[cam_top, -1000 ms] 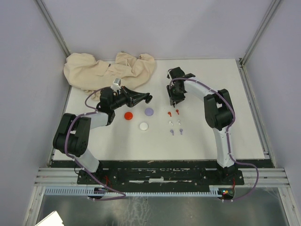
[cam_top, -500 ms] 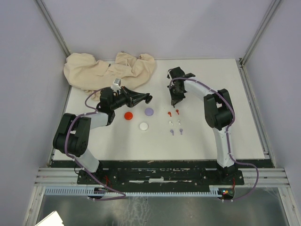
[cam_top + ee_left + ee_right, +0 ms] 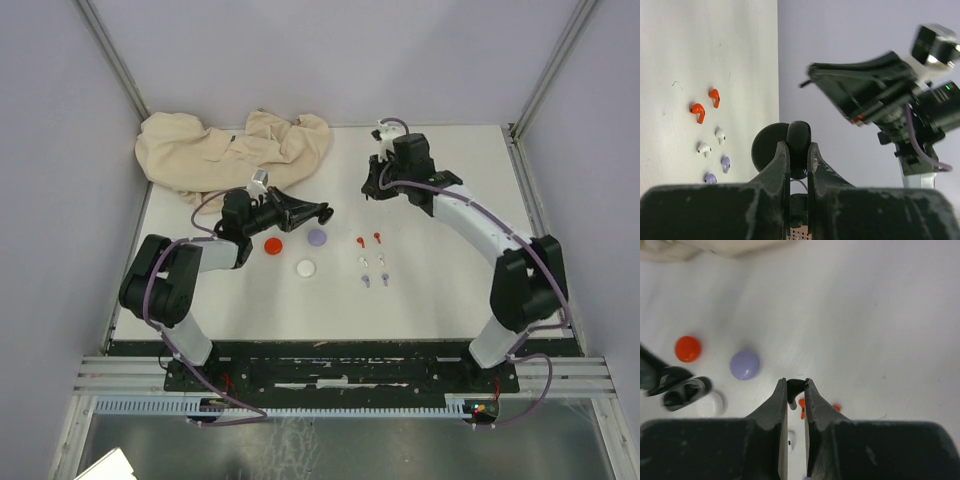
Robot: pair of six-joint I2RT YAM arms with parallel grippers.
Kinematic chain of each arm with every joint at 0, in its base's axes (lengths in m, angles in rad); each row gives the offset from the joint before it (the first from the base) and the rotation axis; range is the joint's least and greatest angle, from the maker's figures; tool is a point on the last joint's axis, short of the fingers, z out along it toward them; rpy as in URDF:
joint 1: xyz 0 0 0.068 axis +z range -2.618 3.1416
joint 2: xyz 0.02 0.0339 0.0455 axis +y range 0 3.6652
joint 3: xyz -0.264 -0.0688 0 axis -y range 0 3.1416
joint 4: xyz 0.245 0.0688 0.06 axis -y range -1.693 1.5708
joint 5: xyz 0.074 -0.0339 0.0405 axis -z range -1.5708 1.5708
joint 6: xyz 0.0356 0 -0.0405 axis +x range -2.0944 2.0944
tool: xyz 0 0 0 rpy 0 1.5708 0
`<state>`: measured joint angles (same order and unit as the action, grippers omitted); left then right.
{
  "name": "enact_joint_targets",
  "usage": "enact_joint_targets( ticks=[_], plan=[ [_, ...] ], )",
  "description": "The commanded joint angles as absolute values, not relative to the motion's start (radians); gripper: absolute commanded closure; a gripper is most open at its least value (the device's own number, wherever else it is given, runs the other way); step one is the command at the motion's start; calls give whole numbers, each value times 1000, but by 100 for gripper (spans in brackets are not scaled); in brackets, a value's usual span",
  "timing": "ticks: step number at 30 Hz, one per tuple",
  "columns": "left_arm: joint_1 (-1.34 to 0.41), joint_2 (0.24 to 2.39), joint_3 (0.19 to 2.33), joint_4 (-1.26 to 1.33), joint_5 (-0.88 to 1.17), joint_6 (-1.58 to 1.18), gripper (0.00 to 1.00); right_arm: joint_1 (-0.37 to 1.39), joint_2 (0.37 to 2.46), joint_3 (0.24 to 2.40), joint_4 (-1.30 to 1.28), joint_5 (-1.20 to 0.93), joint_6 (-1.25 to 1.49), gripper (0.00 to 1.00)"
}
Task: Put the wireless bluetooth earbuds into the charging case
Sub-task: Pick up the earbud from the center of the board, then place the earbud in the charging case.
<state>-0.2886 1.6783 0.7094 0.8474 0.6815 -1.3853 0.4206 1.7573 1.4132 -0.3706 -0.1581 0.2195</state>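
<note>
My left gripper [image 3: 318, 212] is shut on an open black charging case [image 3: 799, 150], held above the table with its round lid [image 3: 764, 148] swung to the left. My right gripper [image 3: 375, 188] is shut on a black earbud [image 3: 796, 387] and holds it above the table, behind the loose buds. On the table lie two red earbuds [image 3: 359, 242], two white earbuds [image 3: 364, 262] and two pale purple earbuds [image 3: 366, 281]. The right wrist view shows the black case [image 3: 685, 392] at the left.
A red disc [image 3: 273, 245], a purple disc [image 3: 317, 237] and a white disc [image 3: 305, 267] lie left of the buds. A crumpled beige cloth [image 3: 230, 150] covers the back left of the white table [image 3: 450, 290].
My right arm has risen and swung back to the right, carrying the black earbud off the table. My left gripper has shifted slightly right with the case.
</note>
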Motion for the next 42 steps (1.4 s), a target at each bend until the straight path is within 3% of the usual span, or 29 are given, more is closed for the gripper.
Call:
enact_joint_targets(
  ticks=[1, 6, 14, 42],
  plan=[
    [-303, 1721, 709, 990, 680, -1481, 97, 441, 1557, 1223, 37, -258, 195, 98],
    [-315, 1742, 728, 1013, 680, -1510, 97, 483, 1468, 1024, 358, -283, 141, 98],
    [-322, 1760, 730, 1092, 692, -1576, 97, 552, 1480, 879, 645, -321, 48, 99],
    [-331, 1772, 764, 1130, 685, -1627, 97, 598, 1514, 859, 648, -327, 8, 98]
  ],
)
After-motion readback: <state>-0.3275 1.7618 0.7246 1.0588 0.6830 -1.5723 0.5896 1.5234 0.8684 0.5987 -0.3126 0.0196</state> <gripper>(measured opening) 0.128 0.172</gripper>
